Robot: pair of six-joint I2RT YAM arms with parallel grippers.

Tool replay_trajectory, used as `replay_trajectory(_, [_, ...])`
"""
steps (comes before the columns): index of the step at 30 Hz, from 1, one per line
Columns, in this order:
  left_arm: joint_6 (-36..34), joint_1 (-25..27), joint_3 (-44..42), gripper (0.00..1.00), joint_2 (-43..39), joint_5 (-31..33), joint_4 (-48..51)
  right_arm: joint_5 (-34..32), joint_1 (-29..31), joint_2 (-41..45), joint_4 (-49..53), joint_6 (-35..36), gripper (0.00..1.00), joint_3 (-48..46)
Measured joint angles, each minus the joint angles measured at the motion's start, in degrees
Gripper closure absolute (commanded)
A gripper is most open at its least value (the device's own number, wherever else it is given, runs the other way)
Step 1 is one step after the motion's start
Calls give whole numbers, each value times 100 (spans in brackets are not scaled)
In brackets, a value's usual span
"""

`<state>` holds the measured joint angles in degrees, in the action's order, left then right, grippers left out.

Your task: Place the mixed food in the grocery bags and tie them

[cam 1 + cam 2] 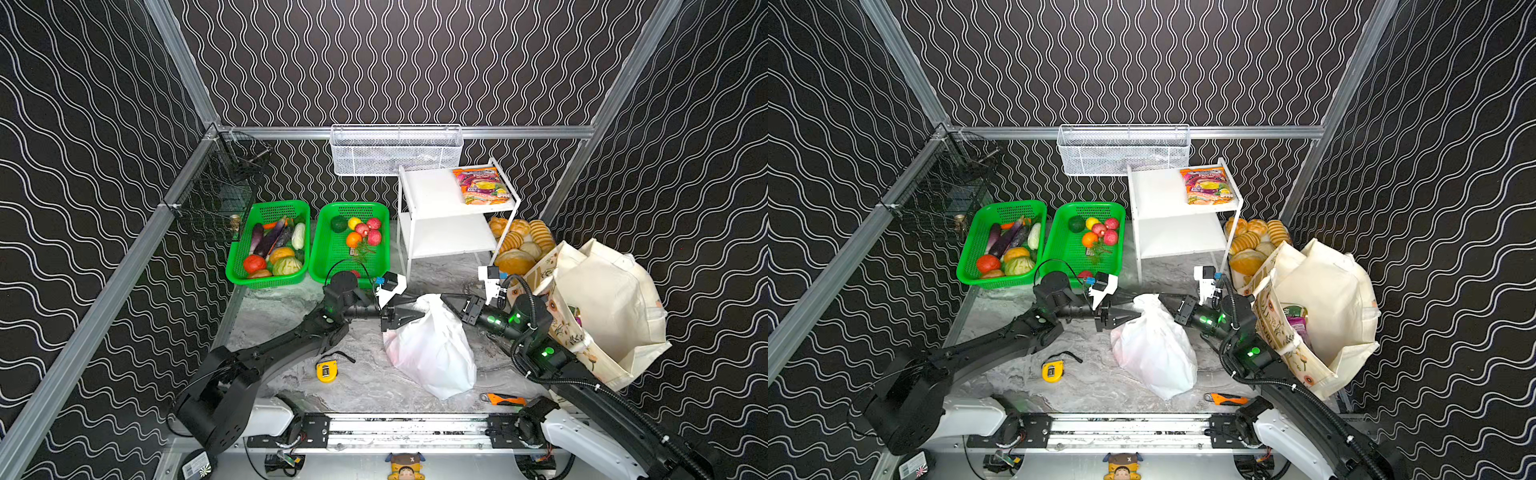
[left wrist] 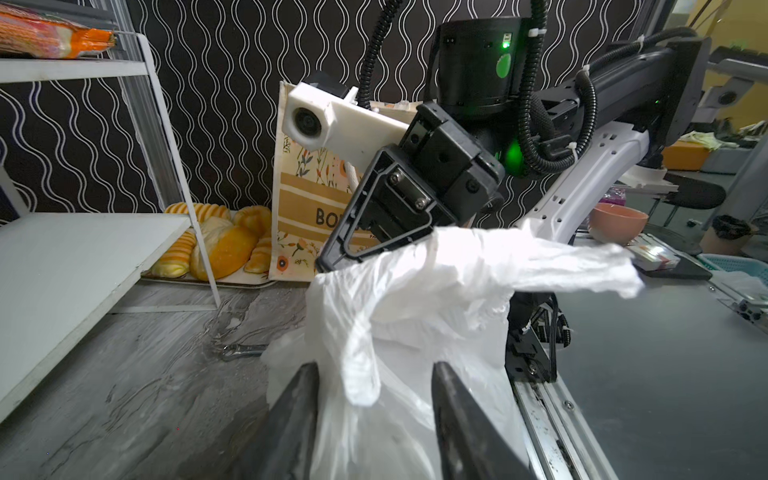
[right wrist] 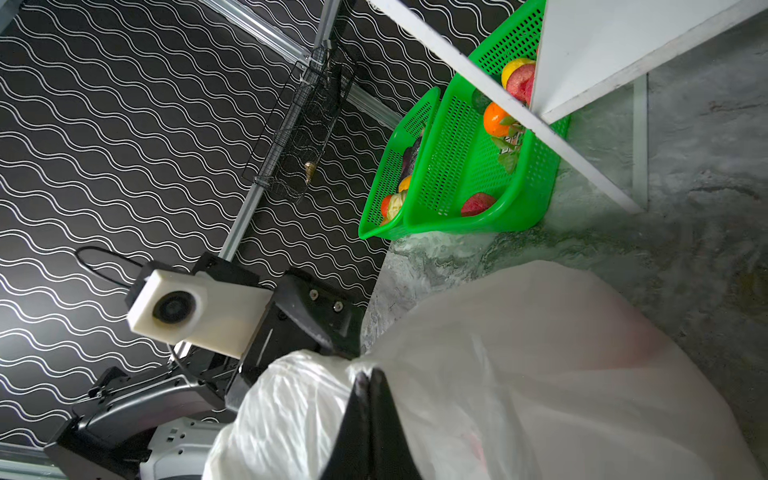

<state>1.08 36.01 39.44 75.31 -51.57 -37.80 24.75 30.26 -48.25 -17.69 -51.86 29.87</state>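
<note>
In both top views the bag point(image 1: 432, 353) point(image 1: 1154, 353) lies at lower centre on the table point(image 1: 361, 386). Its contents are hidden: only a faint pink tint shows through the plastic in the right wrist view, and what it is cannot be told. The left gripper point(image 2: 374, 368) has its jaws apart, with a twisted strip of the bag hanging loose between them. The right gripper point(image 3: 370, 372) has its jaws together, pinched on plastic at the bag's top, though the fold it grips is buried. The tote point(image 1: 602, 307) stands at the right edge, partly behind the right arm point(image 1: 582, 382). A purple packet point(image 1: 1296, 325) peeks from its mouth, print unreadable. In the left wrist view the tote's lettering reads "BO", the rest blocked by the right gripper. The snack packet point(image 1: 482, 185) on the shelf point(image 1: 428, 191) carries print too small to read.
</note>
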Motion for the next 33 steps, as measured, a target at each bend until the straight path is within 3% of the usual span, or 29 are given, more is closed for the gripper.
replay_trajectory(7, [-765, 70, 463, 47, -76, 422, 1158, 385, 0, -173, -85, 195, 100, 144])
replay_trajectory(10, [-1104, 164, 815, 73, 186, 494, 1602, 546, 0, -238, -52, 317, 100, 225])
replay_trajectory(12, [-1340, 229, 1023, 97, 328, 581, 1878, 645, 0, -256, -24, 378, 100, 269])
replay_trajectory(13, [-1458, 269, 1110, 100, 380, 623, 2002, 710, 0, -256, -11, 424, 100, 282])
replay_trajectory(14, [-1609, 306, 1150, 100, 409, 654, 2063, 776, 0, -254, 9, 459, 96, 295])
replay_trajectory(17, [-1644, 380, 1060, 100, 389, 901, 1932, 894, 2, -142, 179, 614, 66, 317])
replay_trajectory(20, [-1637, 393, 796, 100, 330, 1084, 1537, 750, 0, 179, 490, 916, 60, 251])
replay_trajectory(26, [-1281, 398, 669, 100, 568, 1029, 669, 605, 2, 549, 828, 1408, 74, -284])
replay_trajectory(30, [-752, 413, 531, 100, 831, 839, -42, 616, 142, 319, 791, 1670, 85, -212])
replay_trajectory(33, [-345, 435, 450, 100, 1012, 743, -605, 474, 448, -17, 667, 1803, 87, -57])
